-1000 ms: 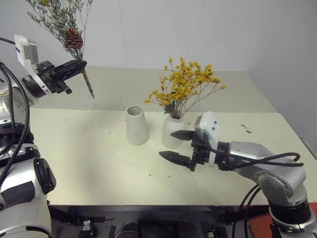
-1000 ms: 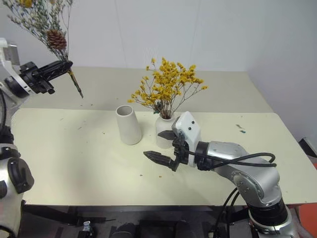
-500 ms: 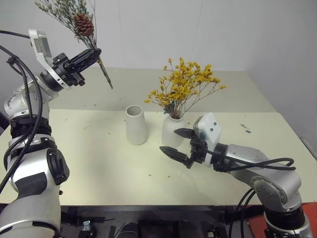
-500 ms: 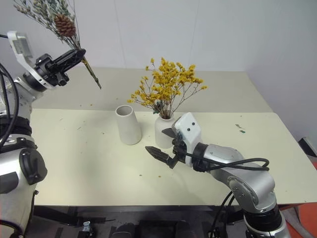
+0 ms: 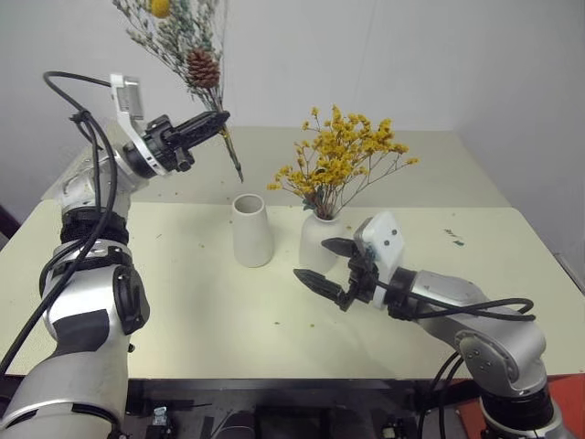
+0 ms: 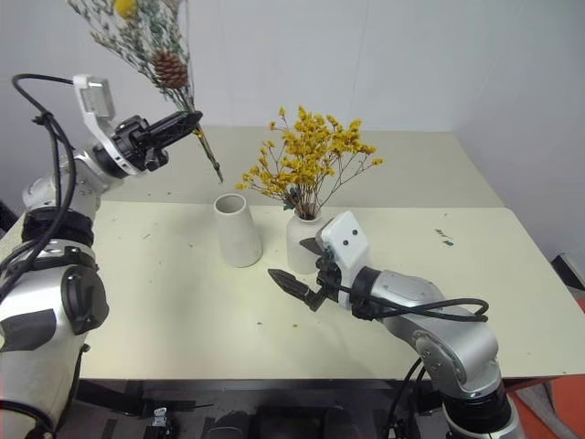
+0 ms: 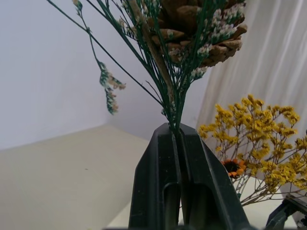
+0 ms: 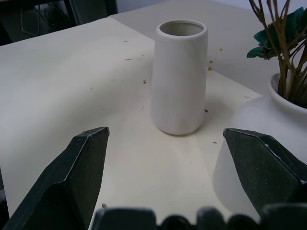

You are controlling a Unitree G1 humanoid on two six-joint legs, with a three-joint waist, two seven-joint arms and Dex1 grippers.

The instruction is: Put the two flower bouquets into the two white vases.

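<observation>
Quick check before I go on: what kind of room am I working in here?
Probably a lab or test space: a plain cream table against bare white walls, dressed only with two small white vases and dried flowers.

On the cream table (image 6: 137, 302) stand two white vases. The tapered vase (image 6: 236, 230) is empty and upright near centre. Just at its 3 o'clock is the round vase (image 6: 302, 245), w/ the yellow-orange bouquet (image 6: 306, 165) standing in it.

The left gripper (image 6: 187, 122) is up in the air at approx. 11 o'clock from the tapered vase, clamped on the stems of the grey-green sprig bunch (image 6: 151, 41), pine cone (image 6: 169, 69) above the fingers, stem ends pointing down toward the vase.

The right gripper (image 6: 297, 265) hangs low w/ fingers spread wide, holding nothing, just at 6 o'clock of the round vase.
</observation>
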